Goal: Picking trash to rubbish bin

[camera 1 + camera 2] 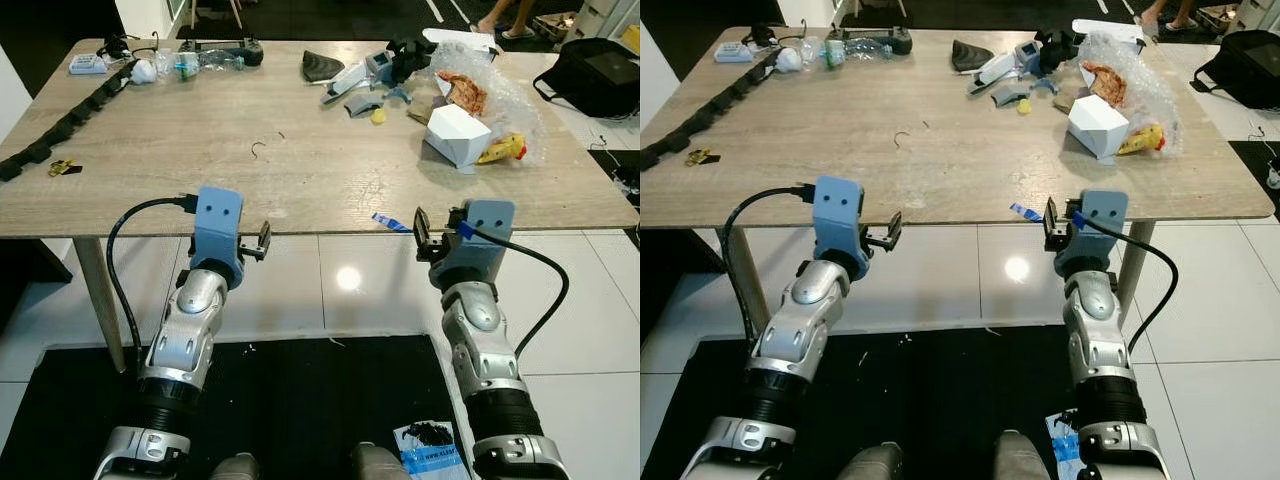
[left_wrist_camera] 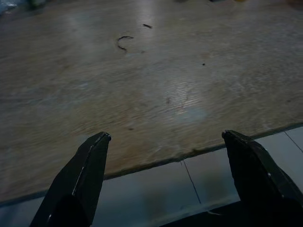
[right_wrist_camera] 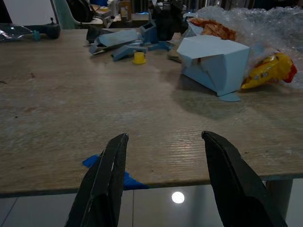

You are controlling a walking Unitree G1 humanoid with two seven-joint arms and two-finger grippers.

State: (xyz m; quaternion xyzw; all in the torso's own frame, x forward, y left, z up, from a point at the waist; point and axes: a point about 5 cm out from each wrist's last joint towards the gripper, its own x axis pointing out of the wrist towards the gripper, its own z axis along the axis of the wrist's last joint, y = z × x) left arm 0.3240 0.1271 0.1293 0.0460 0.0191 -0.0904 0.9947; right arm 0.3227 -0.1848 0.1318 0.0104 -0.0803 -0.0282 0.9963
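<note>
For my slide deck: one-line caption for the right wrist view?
Open right gripper faces white carton, yellow wrapper and blue scrap at table edge.

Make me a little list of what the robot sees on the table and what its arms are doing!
Table: wooden, trash mostly at the far right
White box: beside a yellow wrapper
Blue scrap: at the near edge
Bottle: lying at the far left
Left gripper: jaws open, at the near edge
Right gripper: jaws open, next to the blue scrap
</note>
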